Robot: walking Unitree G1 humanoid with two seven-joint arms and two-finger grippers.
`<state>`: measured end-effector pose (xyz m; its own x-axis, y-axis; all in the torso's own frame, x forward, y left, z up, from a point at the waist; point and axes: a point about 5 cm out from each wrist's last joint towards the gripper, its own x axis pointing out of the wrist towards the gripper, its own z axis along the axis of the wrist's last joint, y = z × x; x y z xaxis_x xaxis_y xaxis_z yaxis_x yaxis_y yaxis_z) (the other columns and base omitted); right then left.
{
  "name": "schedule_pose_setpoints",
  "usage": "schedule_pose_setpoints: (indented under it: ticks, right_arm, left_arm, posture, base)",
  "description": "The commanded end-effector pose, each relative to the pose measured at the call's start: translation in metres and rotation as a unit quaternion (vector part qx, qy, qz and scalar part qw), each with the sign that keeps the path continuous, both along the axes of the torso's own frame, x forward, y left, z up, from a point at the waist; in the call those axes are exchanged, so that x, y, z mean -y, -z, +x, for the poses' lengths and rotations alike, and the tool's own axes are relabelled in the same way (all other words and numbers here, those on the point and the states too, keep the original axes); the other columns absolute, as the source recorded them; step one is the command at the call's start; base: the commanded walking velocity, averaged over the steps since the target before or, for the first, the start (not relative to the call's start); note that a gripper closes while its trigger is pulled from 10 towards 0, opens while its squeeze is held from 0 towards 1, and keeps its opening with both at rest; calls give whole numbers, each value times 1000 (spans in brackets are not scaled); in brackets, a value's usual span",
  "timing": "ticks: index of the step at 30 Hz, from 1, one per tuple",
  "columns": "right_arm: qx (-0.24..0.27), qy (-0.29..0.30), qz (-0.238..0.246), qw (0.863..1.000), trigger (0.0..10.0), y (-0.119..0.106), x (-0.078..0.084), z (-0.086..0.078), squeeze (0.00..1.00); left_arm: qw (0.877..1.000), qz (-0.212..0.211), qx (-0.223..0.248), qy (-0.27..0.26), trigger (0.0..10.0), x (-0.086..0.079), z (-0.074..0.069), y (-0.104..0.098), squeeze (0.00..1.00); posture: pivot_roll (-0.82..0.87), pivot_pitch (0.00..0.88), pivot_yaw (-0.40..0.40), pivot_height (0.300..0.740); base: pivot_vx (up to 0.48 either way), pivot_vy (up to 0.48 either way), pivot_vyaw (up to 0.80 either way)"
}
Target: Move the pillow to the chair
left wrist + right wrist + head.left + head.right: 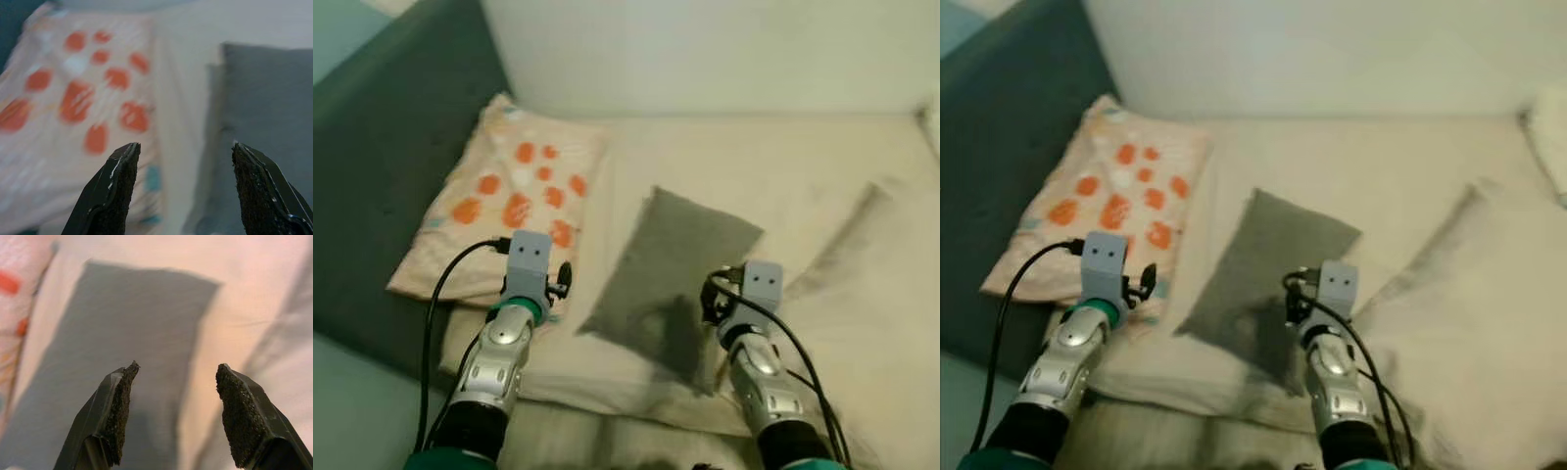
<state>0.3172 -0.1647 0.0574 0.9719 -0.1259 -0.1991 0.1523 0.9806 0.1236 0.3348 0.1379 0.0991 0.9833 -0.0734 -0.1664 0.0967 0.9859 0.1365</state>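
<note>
while both arms reach forward over the bed, i see my left gripper [178, 169] with its two black fingers spread wide, nothing between them, hovering above the near edge of the patterned pillow [509, 196]. through the left wrist view the gap between the fingers frames the pillow's inner edge and the strip of cream sheet beside it. my right gripper [173, 396] is also spread wide and empty, hanging over the near part of the grey cushion [671, 264]; in the right wrist view the fingers straddle its right-hand edge.

pillow: cream with orange blotches, lying flat at the left side of the bed [783, 166], its far side leaning against the dark green headboard [382, 147]. it is untouched by either gripper. left wrist view is blurred so fine pattern detail is hard to tell.

grey cushion lies flat, angled, just right of the pillow with a strip of sheet between them. a rumpled cream duvet [1489, 294] with folds sits to the right. pale wall [705, 49] runs behind the bed. black cables loop off both wrists.
</note>
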Motion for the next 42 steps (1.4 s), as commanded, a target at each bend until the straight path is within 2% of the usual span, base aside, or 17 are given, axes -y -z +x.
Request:
schedule_pose_setpoints:
  ticks: [1,6,8,9,10,14,16,20,23,31,32,33,36,42]
  right_arm:
    - [-15,-1,10,1000,10000,7,-5,-5,0]
    - [-8,30,0,1000,10000,6,8,-8,0]
    - [10,55,-5,998,10000,1,23,-11,0]
    - [10,55,-5,998,10000,1,23,-11,0]
    - [22,65,-13,998,10000,-4,32,-14,0]
    - [32,56,-25,998,10000,-9,37,-16,0]
    - [37,51,-28,998,10000,-12,36,-15,0]
    - [46,36,-33,998,10000,-17,28,-6,0]
    - [43,26,-38,998,10000,-16,24,-2,0]
    - [43,26,-38,998,10000,-16,24,-2,0]
    - [42,17,-43,998,10000,-16,21,-1,0]
    - [35,-8,-24,999,10000,-16,8,6,0]
    - [24,-46,15,999,10000,-17,-16,16,0]
    - [21,-50,29,998,10000,-12,-28,9,0]
  left_arm:
    - [1000,13,-11,-1,10000,-6,-2,8,0]
    - [1000,20,-5,17,10000,-1,3,5,0]
    - [999,6,-3,41,10000,11,3,5,0]
    - [999,6,-3,41,10000,11,3,5,0]
    - [998,-1,-2,55,10000,20,2,6,0]
    - [998,-7,3,67,10000,28,0,6,0]
    - [998,-15,4,64,10000,26,0,6,0]
    - [999,-23,8,38,10000,12,3,4,0]
    - [1000,-20,12,19,10000,4,3,5,0]
    - [1000,-20,12,19,10000,4,3,5,0]
    - [1000,-17,14,8,10000,0,2,5,0]
    - [1000,-5,24,-10,10000,-10,-1,4,0]
    - [999,17,41,-30,10000,-27,-3,-3,0]
    - [998,27,43,-23,10000,-32,2,-7,0]
  posture:
    - [26,63,187,740]
    - [5,59,186,740]
    - [-38,62,189,740]
    - [-38,62,189,740]
    - [-57,57,185,740]
    - [-68,63,184,740]
    - [-74,78,176,740]
    - [-44,91,136,740]
    - [-44,91,136,740]
    - [-44,91,136,740]
    - [-45,80,124,740]
    - [47,126,33,740]
    - [61,133,46,730]
    - [61,133,75,700]
  base:
    - [0,0,0]
    - [0,0,0]
    - [0,0,0]
    - [0,0,0]
    - [0,0,0]
    - [0,0,0]
    - [0,0,0]
    - [0,0,0]
    - [0,0,0]
    - [0,0,0]
    - [0,0,0]
    - [0,0,0]
    - [0,0,0]
    - [0,0,0]
